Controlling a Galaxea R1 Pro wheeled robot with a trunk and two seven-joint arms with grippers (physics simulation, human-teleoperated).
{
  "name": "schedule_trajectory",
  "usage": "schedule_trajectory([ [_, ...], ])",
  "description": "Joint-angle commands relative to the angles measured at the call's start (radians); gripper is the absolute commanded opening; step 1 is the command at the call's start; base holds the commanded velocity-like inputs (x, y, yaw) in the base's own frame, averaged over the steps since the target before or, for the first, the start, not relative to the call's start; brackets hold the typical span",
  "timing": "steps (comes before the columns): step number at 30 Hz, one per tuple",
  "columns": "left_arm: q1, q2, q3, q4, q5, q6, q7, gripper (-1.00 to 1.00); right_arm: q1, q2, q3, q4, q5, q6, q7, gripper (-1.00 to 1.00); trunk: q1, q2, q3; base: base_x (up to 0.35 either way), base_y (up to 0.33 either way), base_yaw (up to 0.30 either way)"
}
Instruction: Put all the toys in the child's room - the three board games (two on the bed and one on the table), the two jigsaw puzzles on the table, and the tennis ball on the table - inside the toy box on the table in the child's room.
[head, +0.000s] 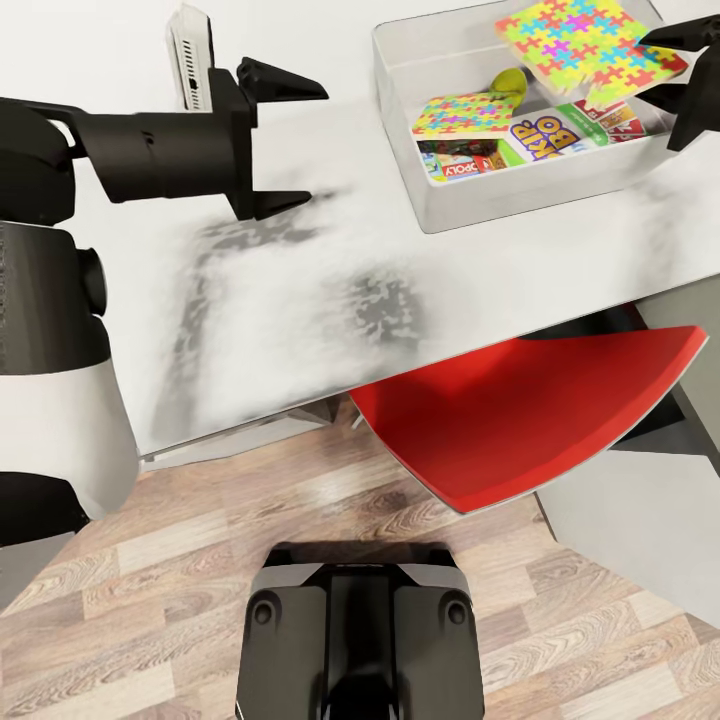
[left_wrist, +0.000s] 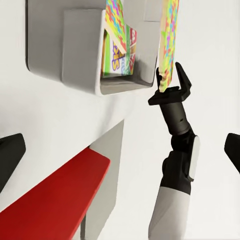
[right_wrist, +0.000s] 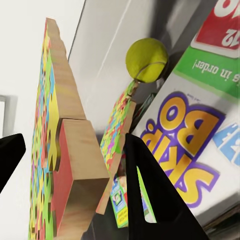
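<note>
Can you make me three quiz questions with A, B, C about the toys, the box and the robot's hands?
1. Where is the tennis ball?
A. on the floor
B. inside the toy box
C. on the red chair

2. How many jigsaw puzzles are there?
A. two
B. four
C. none

3. What is the right gripper doing?
A. hanging open over the floor
B. squeezing the tennis ball
C. holding a jigsaw puzzle above the toy box

Answers:
1. B, the yellow ball lies in the box by the game boxes.
2. A, one puzzle leans inside the box and one is in the gripper.
3. C, its fingers clamp the puzzle's edge over the box; the left gripper is open above the table.
</note>
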Motion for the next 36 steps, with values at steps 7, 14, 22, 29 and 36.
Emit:
schedule_trajectory([
  [7, -0.004, -0.007, 0.000, 0.000, 0.007, 0.007, 0.008, 1.00, 0.000, 0.000, -0.002, 0.000, 0.003, 0.005, 0.001, -1.00, 0.001, -0.002, -0.001, 0.000, 0.000, 0.000],
  [14, -0.005, -0.009, -0.001, -0.001, 0.007, 0.011, 0.008, 1.00, 0.000, -0.001, -0.002, 0.000, 0.002, 0.005, 0.002, -1.00, 0.001, -0.002, -0.001, 0.000, 0.000, 0.000],
  [22, -0.010, -0.010, -0.001, 0.000, 0.007, 0.012, 0.008, 1.00, 0.000, -0.002, -0.002, -0.001, -0.001, 0.006, 0.003, -1.00, 0.001, -0.002, -0.001, 0.000, 0.000, 0.000],
  [29, -0.022, -0.010, -0.001, 0.000, 0.007, 0.012, 0.008, 1.00, 0.000, -0.003, -0.002, -0.007, -0.001, 0.007, 0.003, -1.00, 0.001, -0.002, -0.001, 0.000, 0.000, 0.000],
  [36, -0.033, -0.010, -0.002, 0.000, 0.007, 0.013, 0.005, 1.00, 0.000, -0.003, -0.002, -0.010, -0.002, 0.007, 0.004, -1.00, 0.001, -0.002, -0.001, 0.000, 0.000, 0.000],
])
